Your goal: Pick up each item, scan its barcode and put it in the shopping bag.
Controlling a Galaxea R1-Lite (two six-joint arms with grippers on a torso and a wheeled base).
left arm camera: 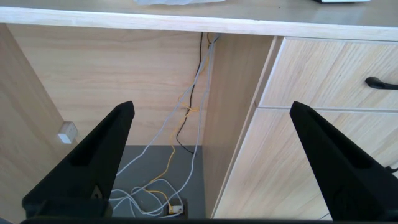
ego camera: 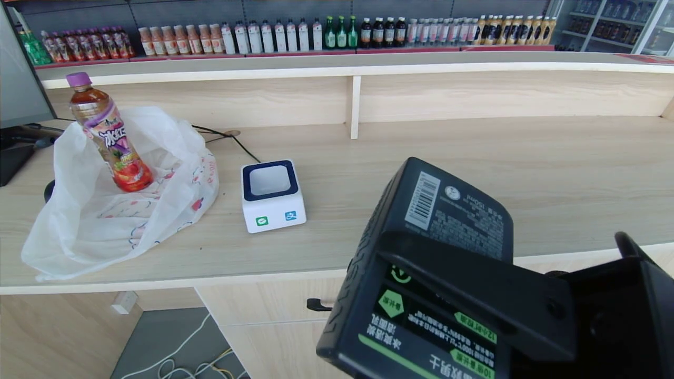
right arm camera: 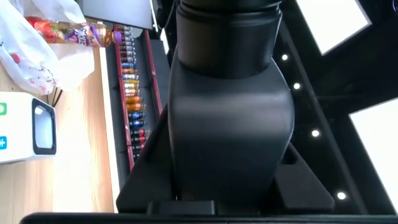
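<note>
**Black container [ego camera: 421,273] clamped in right gripper [ego camera: 453,295]: hazards ahead of the scan**

1. Grip. The right gripper is closed on the black container, at the near right of the scene and above the near edge of the counter [ego camera: 474,158]. One finger crosses the printed face. The opposite finger is hidden behind the body, so the depth of hold cannot be judged.

2. Code orientation. The barcode [ego camera: 423,200] sits on the far end of the container, clear of the finger, and faces up. The scanner [ego camera: 273,196] stands on the counter, left of the container and farther away. Its window also faces up. Judgement: the container must be rolled over before the code meets the window, and a smooth body turned in a narrow clamp may slip or twist.

3. Approach. The scanner is a small box that appears unfixed. A low pass could push it left toward the shopping bag [ego camera: 95,221].

4. Deposit. The shopping bag lies slumped at the far left, and a tea bottle [ego camera: 108,137] stands tilted among its folds. Judgement: nothing holds the mouth open, so a released item could land outside the film or topple the bottle.

5. Support. The left gripper [left arm camera: 211,155] has its fingers apart and holds nothing. It sits just above counter level, facing the cupboard front [left arm camera: 155,81], and is not placed to steady the bag.
</note>
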